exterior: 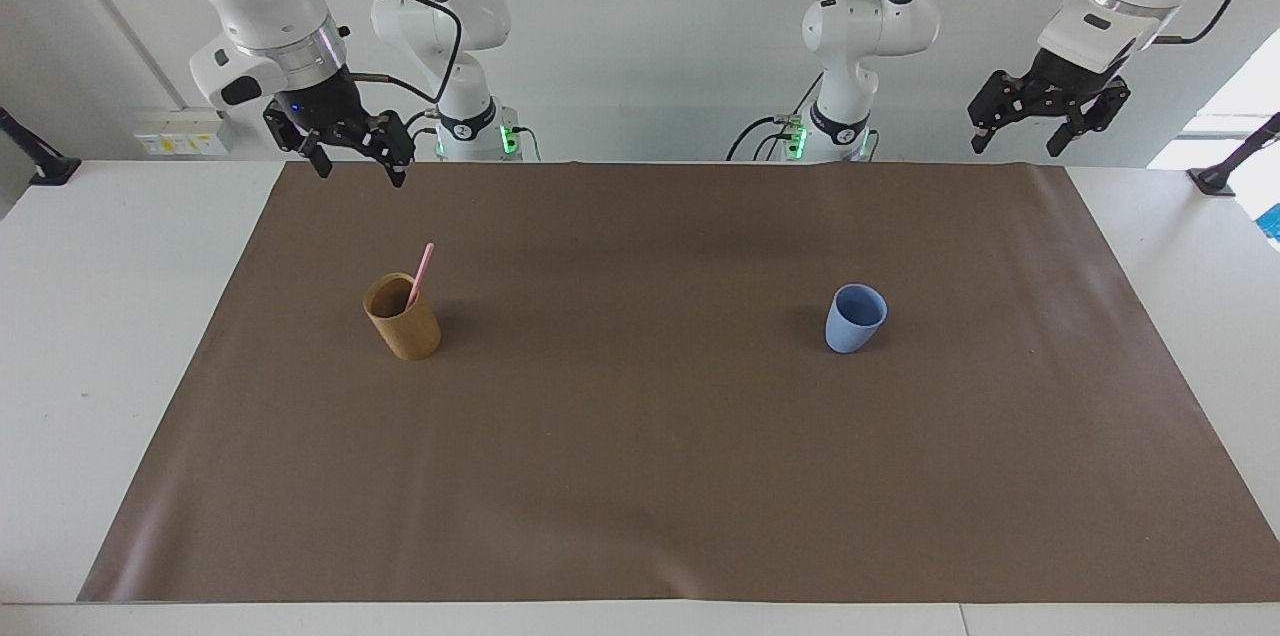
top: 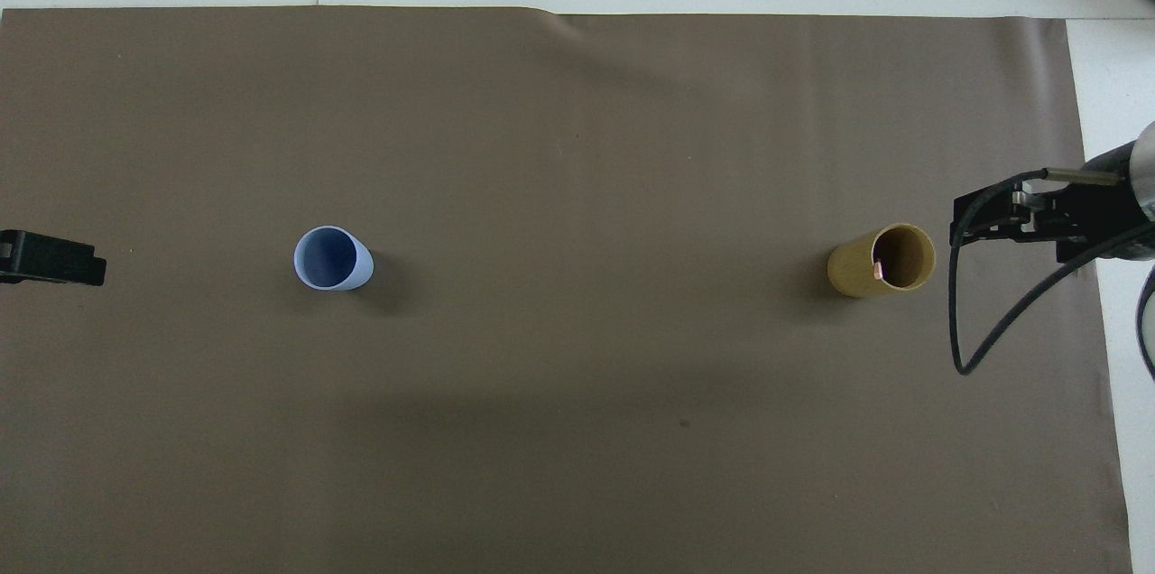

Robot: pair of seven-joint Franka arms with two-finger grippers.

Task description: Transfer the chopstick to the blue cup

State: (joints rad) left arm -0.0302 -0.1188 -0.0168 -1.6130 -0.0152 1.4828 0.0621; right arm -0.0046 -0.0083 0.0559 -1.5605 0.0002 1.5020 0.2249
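Observation:
The pale pink chopstick [exterior: 421, 274] stands slanted in a tan cup [exterior: 402, 318] toward the right arm's end of the table; from overhead only its tip [top: 880, 268] shows inside the tan cup [top: 857, 272]. The blue cup [exterior: 855, 318] [top: 332, 258] stands upright toward the left arm's end, with nothing in it. My right gripper [exterior: 360, 171] [top: 970, 226] hangs open and holding nothing, high over the mat's right end, well apart from the tan cup. My left gripper [exterior: 1014, 144] [top: 54, 258] waits open and raised over the middle of the mat's side at its own end.
A brown mat [exterior: 640, 466] covers most of the white table [exterior: 100, 366]. A black cable [top: 956, 321] loops down from the right arm's wrist beside the tan cup. A wide stretch of bare mat lies between the two cups.

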